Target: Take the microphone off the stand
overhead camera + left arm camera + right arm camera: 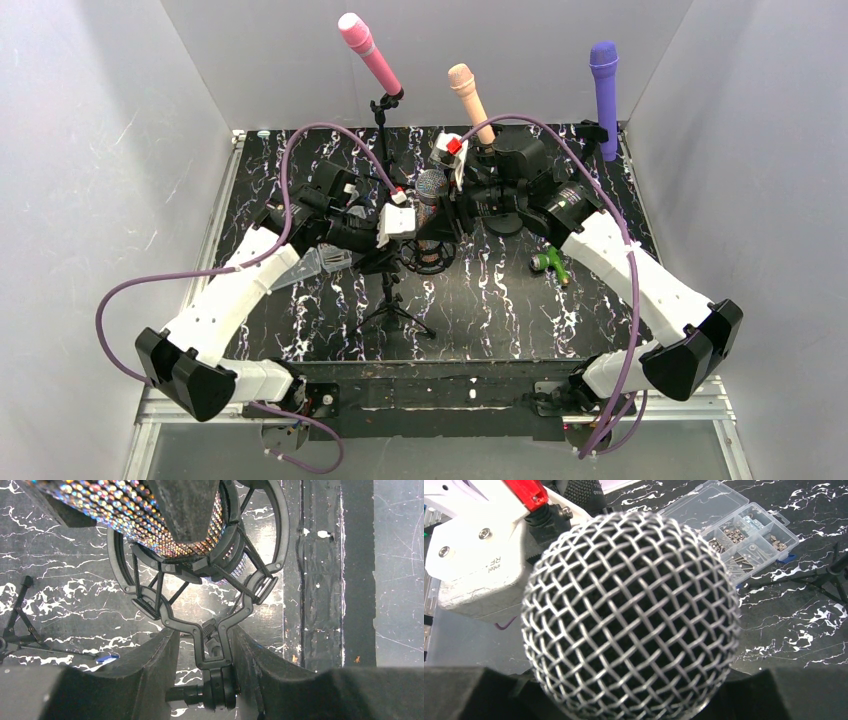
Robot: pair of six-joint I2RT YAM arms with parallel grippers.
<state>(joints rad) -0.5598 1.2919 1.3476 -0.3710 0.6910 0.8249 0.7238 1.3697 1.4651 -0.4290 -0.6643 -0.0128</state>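
The microphone (430, 186) has a silver mesh head (631, 615) and a glittering body (150, 515). It sits upright in the black shock mount (250, 587) of the small tripod stand (392, 300) at the middle of the table. My left gripper (398, 238) reaches in from the left. Its fingers (145, 680) are shut on the mount's swivel joint (220, 682) just under the cradle. My right gripper (455, 205) comes in from the right and closes round the microphone below the mesh head. That head hides its fingertips (479, 692) and the contact itself.
Three other microphones stand along the back: pink (368, 52), beige (470, 100), purple (604, 95). A clear parts box (744, 530) lies left of the stand, and a green object (550, 264) lies to the right. Tripod legs (395, 315) spread toward the near edge.
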